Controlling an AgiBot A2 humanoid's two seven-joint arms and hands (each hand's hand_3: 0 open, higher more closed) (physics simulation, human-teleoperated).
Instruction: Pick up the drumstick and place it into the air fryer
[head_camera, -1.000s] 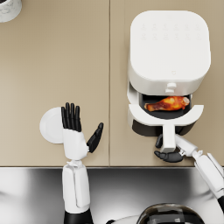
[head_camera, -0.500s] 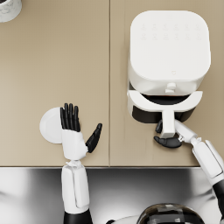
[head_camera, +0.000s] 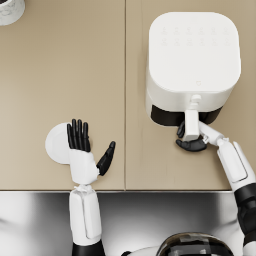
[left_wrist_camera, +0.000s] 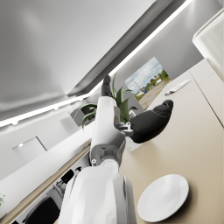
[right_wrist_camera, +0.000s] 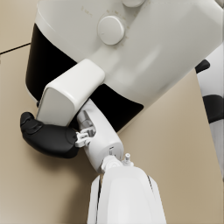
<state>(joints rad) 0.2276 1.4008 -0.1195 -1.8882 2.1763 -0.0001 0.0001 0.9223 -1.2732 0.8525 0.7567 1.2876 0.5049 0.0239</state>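
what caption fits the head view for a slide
Right hand grips the air fryer drawer handle; left hand open above a white plate.

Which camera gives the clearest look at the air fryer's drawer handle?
The right wrist view: the handle fills the frame close up, with the right hand gripping it from below. The head view shows the handle only from above, small and foreshortened. The left wrist view shows just an edge of the air fryer, no handle.

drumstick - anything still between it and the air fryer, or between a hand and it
No drumstick shows in any view now. The air fryer drawer is pushed in, with the right hand on its handle. The left hand hovers open and empty over the white plate. Nothing visible stands in the way.
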